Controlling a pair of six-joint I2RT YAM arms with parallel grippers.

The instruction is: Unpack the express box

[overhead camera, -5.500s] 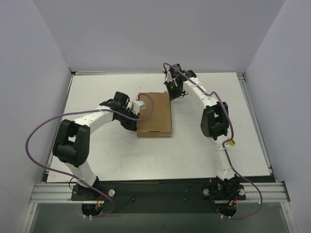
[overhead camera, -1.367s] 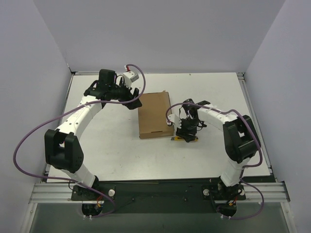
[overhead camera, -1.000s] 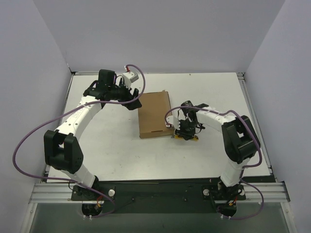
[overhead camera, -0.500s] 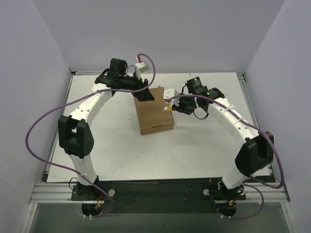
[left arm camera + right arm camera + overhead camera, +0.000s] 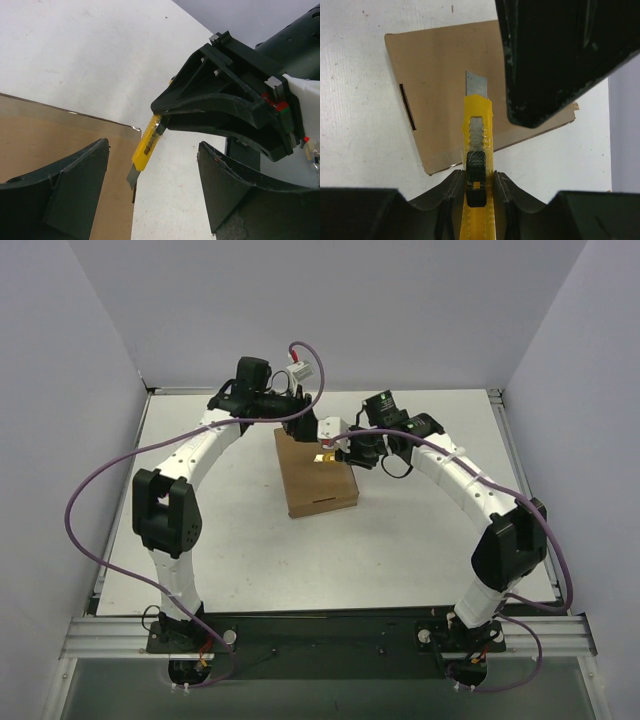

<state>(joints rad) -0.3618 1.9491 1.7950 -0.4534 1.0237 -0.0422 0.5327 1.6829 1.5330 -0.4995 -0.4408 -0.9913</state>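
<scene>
Yellow knife [image 5: 146, 146] near express box [image 5: 318, 490] edge

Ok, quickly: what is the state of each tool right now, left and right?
Left tool: open, gripping nothing.
Right tool: closed on the yellow utility knife, blade extended.

express box [image 5: 50, 125]: cut off by left and bottom edges, left wrist view | yellow knife [image 5: 477, 130]: handle end cut off below

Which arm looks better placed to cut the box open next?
Right, probably: the right fingers are shut on the yellow knife, blade out, by the far end of the box. The left fingers stand open and empty.
</scene>
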